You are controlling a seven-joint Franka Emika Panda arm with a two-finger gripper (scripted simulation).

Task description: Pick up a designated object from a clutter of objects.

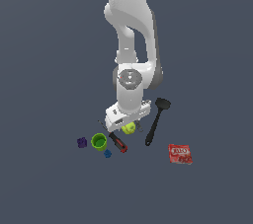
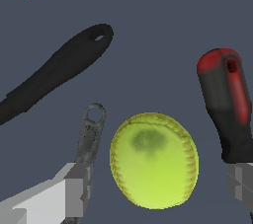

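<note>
In the exterior view, going from left to right, a purple block (image 1: pixel 82 142), the green cup (image 1: pixel 99 141), a small blue block (image 1: pixel 107 153) and the red-black screwdriver (image 1: pixel 118 142) lie close together. Just right of them the gripper (image 1: pixel 127 121) hangs low over the yellow-green ball (image 1: pixel 129 128), with the black spatula (image 1: pixel 157 121) and red packet (image 1: pixel 180 153) farther right. The wrist view shows the fingers (image 2: pixel 74 193) spread apart on either side of the ball (image 2: pixel 154 160), not touching it, likely lined up to close on it, with the grey wrench (image 2: pixel 91 134) under one finger. Everything rests on a plain dark blue-grey floor (image 1: pixel 44 183) with no walls visible.
</note>
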